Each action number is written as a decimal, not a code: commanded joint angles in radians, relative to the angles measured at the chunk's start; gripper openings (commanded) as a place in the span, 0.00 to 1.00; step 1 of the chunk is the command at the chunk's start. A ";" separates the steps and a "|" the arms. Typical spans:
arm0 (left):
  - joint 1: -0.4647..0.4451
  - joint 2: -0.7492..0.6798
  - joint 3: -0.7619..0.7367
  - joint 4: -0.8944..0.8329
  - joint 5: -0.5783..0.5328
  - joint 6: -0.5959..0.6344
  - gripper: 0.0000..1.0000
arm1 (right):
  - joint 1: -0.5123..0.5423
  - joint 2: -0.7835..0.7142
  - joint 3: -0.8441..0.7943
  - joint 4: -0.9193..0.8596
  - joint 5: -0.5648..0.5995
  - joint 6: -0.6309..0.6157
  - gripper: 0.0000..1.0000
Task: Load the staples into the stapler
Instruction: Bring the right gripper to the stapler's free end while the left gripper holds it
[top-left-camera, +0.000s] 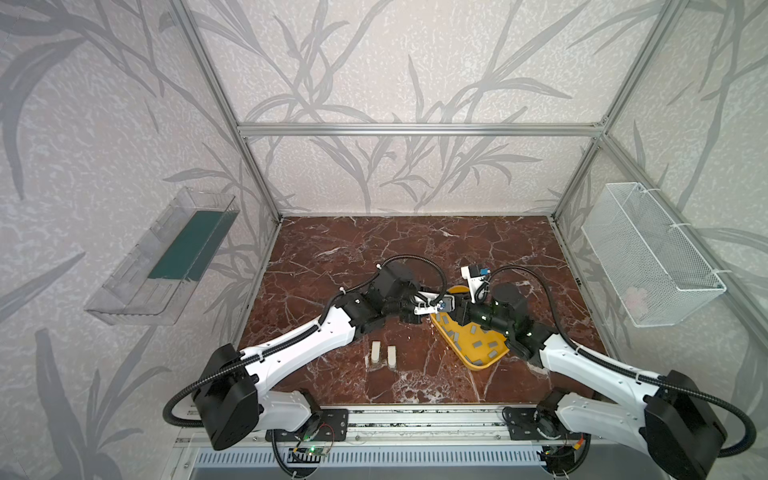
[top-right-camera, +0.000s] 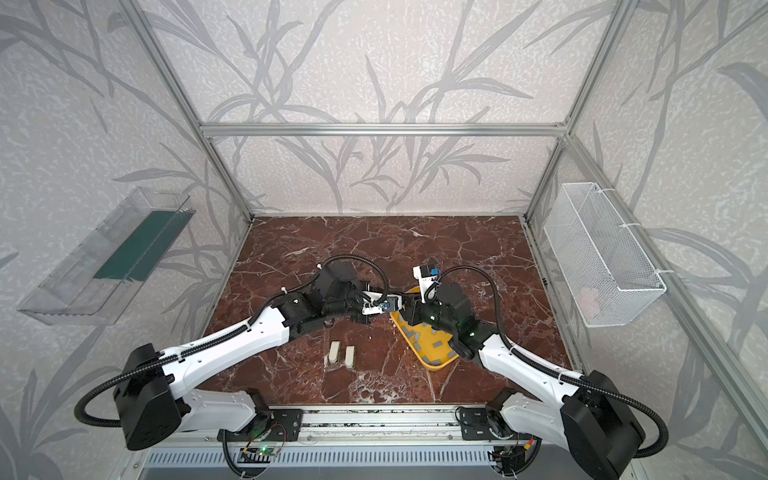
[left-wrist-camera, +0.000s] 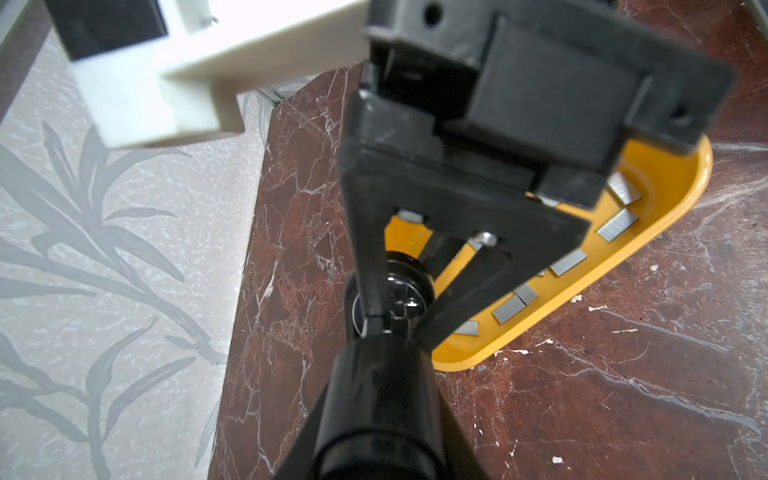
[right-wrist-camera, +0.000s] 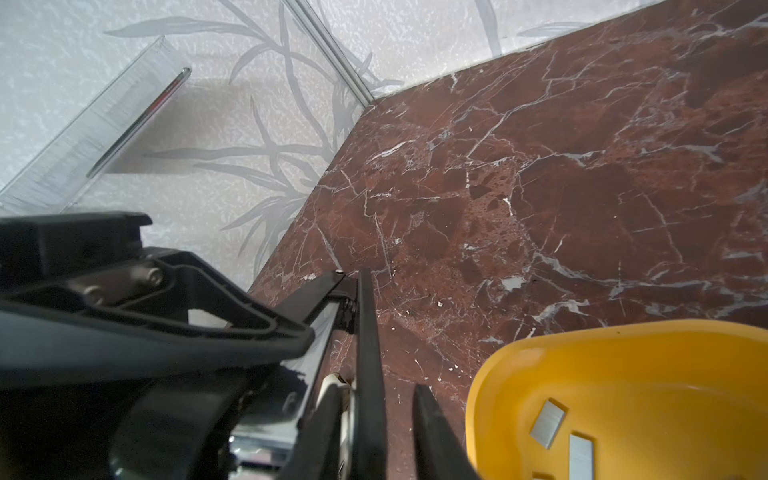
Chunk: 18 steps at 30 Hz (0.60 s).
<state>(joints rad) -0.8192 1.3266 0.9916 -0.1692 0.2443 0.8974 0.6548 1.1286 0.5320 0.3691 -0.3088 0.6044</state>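
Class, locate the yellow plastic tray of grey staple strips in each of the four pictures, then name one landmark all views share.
Top view: the yellow plastic tray lies right of centre, partly under the right arm.
Top view: tray likewise right of centre, under that arm.
Left wrist view: tray partly hidden, its rounded rim showing.
Right wrist view: one rounded end of the tray shows.
Shared landmark: the red-brown marble tabletop.

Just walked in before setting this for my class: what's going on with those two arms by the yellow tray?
The left pincer holds the black stapler by its body, by the yellow tray of loose staple strips. The right pincer straddles the stapler's far end; whether it grips it is unclear. No strip looks picked up yet, so loading is still to come.
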 joint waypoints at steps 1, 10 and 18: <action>-0.003 -0.019 0.002 0.063 0.007 0.013 0.00 | 0.008 0.009 0.031 0.033 -0.012 0.009 0.14; 0.037 -0.072 -0.012 0.025 0.114 0.037 0.00 | 0.003 0.014 0.007 0.039 0.046 0.024 0.00; 0.118 -0.141 -0.030 0.010 0.297 0.031 0.00 | -0.049 0.025 -0.025 0.062 0.059 0.076 0.00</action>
<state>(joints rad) -0.7277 1.2694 0.9627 -0.1707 0.4137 0.9138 0.6621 1.1416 0.5354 0.4313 -0.3313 0.6441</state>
